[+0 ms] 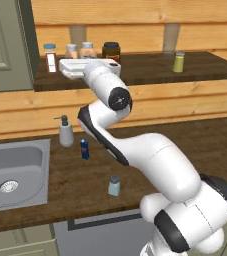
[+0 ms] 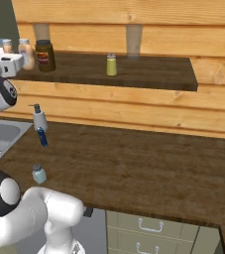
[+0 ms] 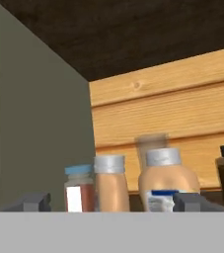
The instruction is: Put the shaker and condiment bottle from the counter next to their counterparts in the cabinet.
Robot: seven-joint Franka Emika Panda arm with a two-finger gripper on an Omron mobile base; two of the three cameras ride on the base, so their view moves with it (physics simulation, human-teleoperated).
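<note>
Two near-identical peach-orange condiment bottles (image 3: 111,185) (image 3: 166,180) stand side by side at the left end of the cabinet shelf (image 1: 150,70). I cannot tell which one came from the counter. My gripper (image 3: 112,202) is open just in front of them, its fingertips (image 3: 32,201) spread wide and touching neither bottle. In the base views the bottles (image 1: 72,50) (image 1: 88,49) stand behind my hand (image 1: 67,67) (image 2: 20,62). The yellow-green counterpart shaker (image 1: 178,61) (image 2: 111,65) stands alone further right on the shelf. The pale blue-green shaker (image 1: 114,186) (image 2: 38,173) stands upright on the counter near its front edge.
A blue-capped jar (image 3: 79,190) stands left of the bottles and a dark brown jar (image 1: 111,50) right of them. The grey-green cabinet door (image 1: 5,45) at the left is closed. A grey pump dispenser (image 1: 65,131), a dark-blue can (image 1: 85,149) and the sink (image 1: 15,170) are below.
</note>
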